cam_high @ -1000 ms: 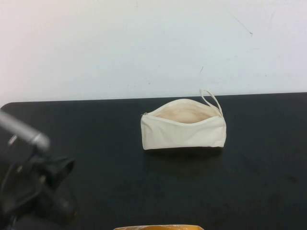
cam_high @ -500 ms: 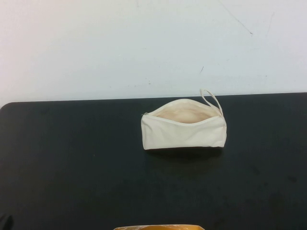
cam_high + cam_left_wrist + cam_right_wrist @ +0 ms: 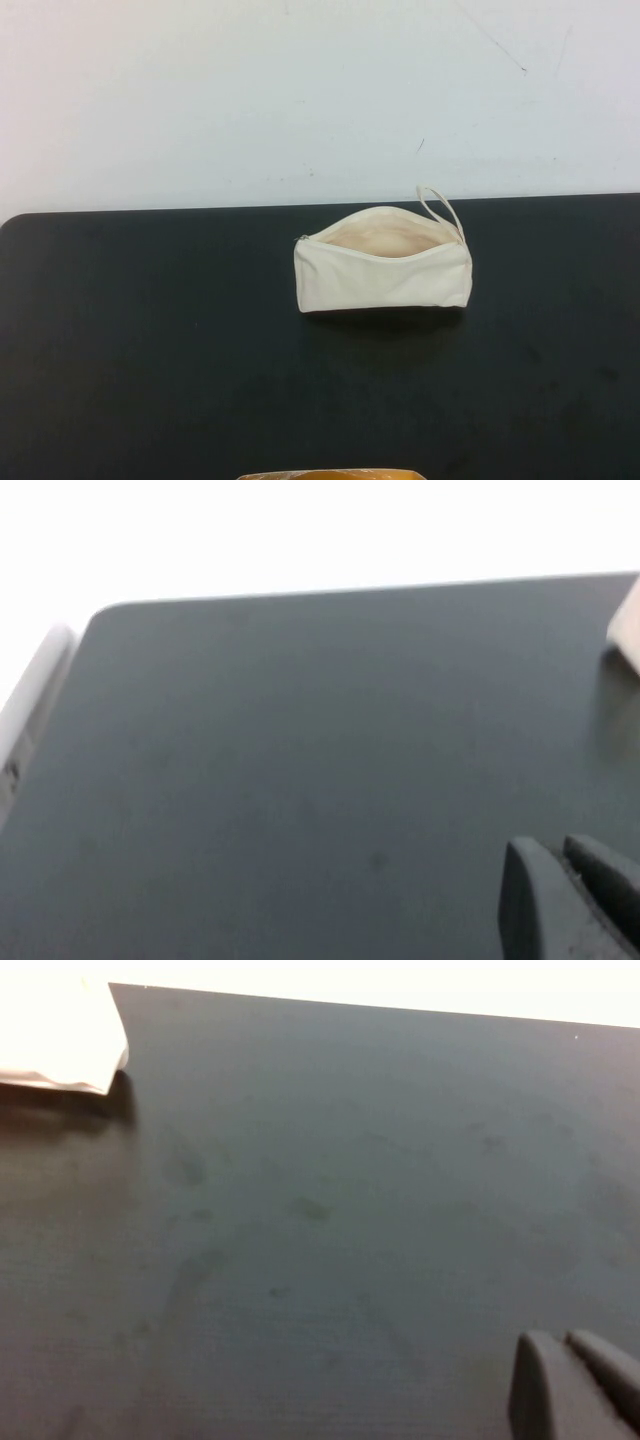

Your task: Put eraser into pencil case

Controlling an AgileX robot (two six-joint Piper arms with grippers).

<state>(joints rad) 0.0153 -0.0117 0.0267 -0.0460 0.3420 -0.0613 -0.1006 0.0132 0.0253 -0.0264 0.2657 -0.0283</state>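
Observation:
A cream fabric pencil case (image 3: 382,268) stands on the black table (image 3: 150,350) a little right of centre, its zip open and its wrist loop at the right end. No eraser shows in any view. Neither arm shows in the high view. In the left wrist view my left gripper (image 3: 562,852) is shut and empty, low over bare table, with a corner of the case (image 3: 627,630) at the frame's edge. In the right wrist view my right gripper (image 3: 563,1343) is shut and empty over bare table, with an end of the case (image 3: 55,1040) far off.
A yellow-orange object (image 3: 330,474) pokes in at the near edge of the table. A white wall (image 3: 300,90) stands behind the table's far edge. A pale rail (image 3: 30,705) shows beside the table's rounded left corner.
My left arm, which stood over the front left of the table a second ago, has pulled back out of the high view. The pencil case has not moved.

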